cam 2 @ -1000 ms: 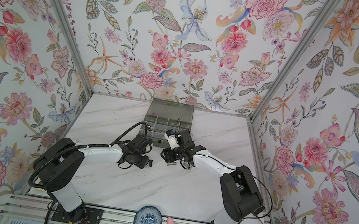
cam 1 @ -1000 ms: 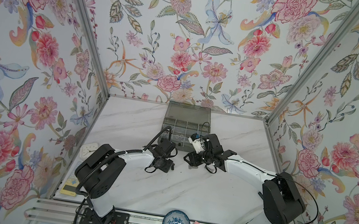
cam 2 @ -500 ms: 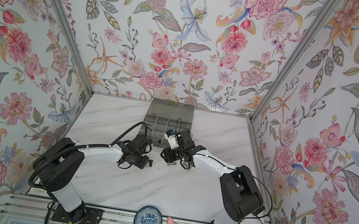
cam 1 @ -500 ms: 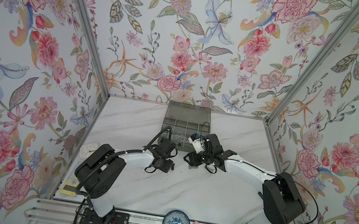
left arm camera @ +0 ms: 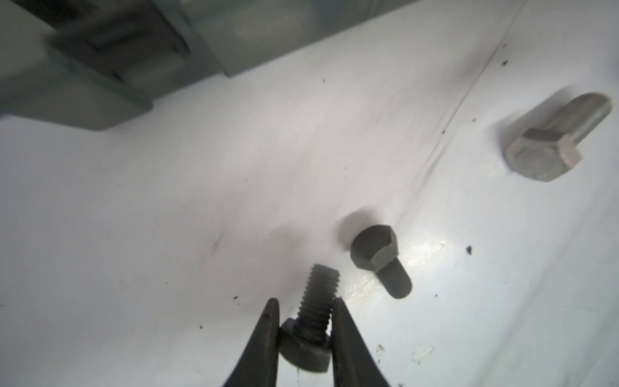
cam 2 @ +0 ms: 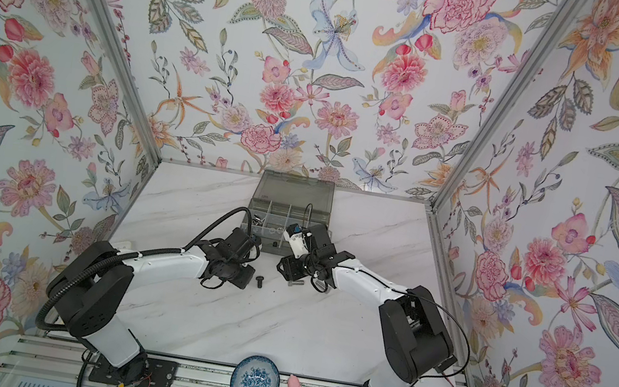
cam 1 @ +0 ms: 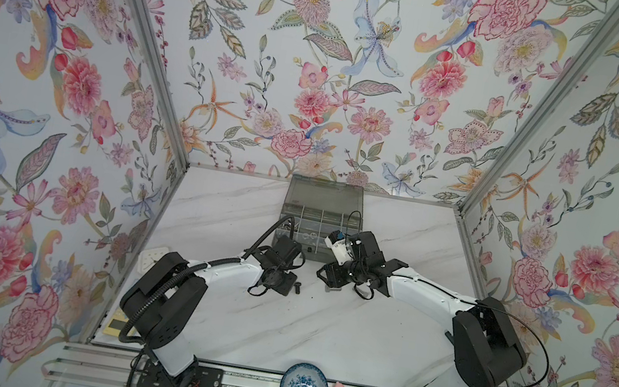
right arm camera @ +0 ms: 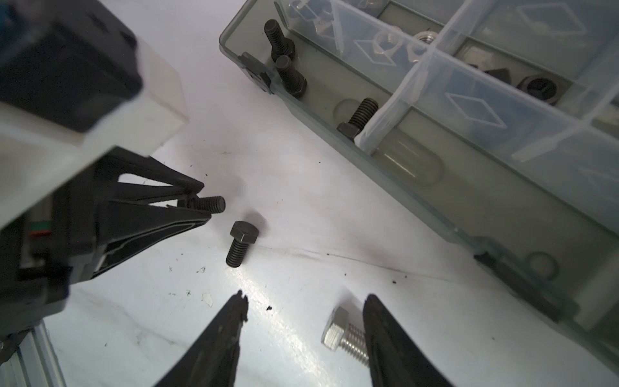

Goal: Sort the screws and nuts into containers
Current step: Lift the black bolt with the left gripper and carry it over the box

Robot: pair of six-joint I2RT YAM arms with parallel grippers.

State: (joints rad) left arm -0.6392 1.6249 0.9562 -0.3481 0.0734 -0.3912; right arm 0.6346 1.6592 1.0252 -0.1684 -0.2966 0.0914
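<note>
The left gripper [left arm camera: 304, 301] is clamped on a black screw [left arm camera: 316, 311]. Its two thin fingers [left arm camera: 264, 338] pinch the hex head, and the thread tip sticks out past the fingertips. The right wrist view shows the same grip from the side, with the held screw [right arm camera: 209, 203] above the white marble table [cam 1: 277, 332].

A second black screw [right arm camera: 242, 244] lies loose on its side on the table, just beside the left gripper's tip and not touching it. In both top views it is the dark speck between the two arms [cam 1: 298, 286] [cam 2: 259, 280], on the near side of the box.

The right gripper [right arm camera: 306, 298] hangs low over the table with its jaws well apart and nothing between them. A silver hex-head screw [right arm camera: 345, 331] lies on the table just inside one of its fingers [right arm camera: 385, 335] (whether metal touches finger I cannot tell). The left wrist view shows that silver screw [left arm camera: 556, 140] well apart from the black one.

The smoky grey organizer box [cam 1: 323, 201] sits at the far middle of the table with its lid open toward the back wall. A corner compartment [right arm camera: 318, 100] on its near side holds three black screws. Compartments further in hold a silver round nut [right arm camera: 425, 38] and a black nut [right arm camera: 537, 88].
</note>
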